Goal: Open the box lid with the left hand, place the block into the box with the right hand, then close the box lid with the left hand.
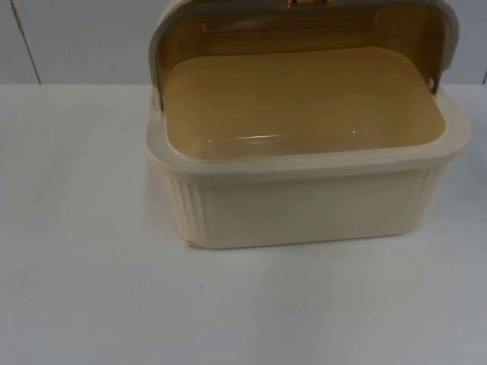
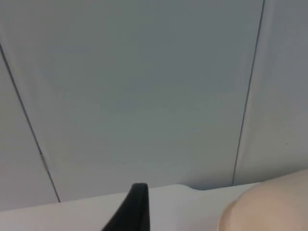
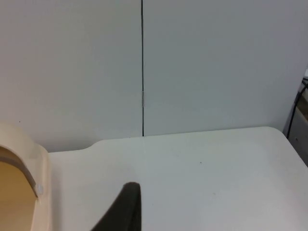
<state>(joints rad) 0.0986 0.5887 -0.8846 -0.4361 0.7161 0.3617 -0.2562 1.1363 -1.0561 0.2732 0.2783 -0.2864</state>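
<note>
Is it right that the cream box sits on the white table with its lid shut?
Not quite. The box does sit on the table, but its lid is raised, and the top view shows the bare tan inside.

Top view close, wrist views wallward, box (image 1: 304,190) shared

Cream ribbed box (image 1: 304,205) sits mid-surface, slightly right; opaque cream lid (image 1: 304,23) swung up at far side, interior bare, no block inside.
</note>
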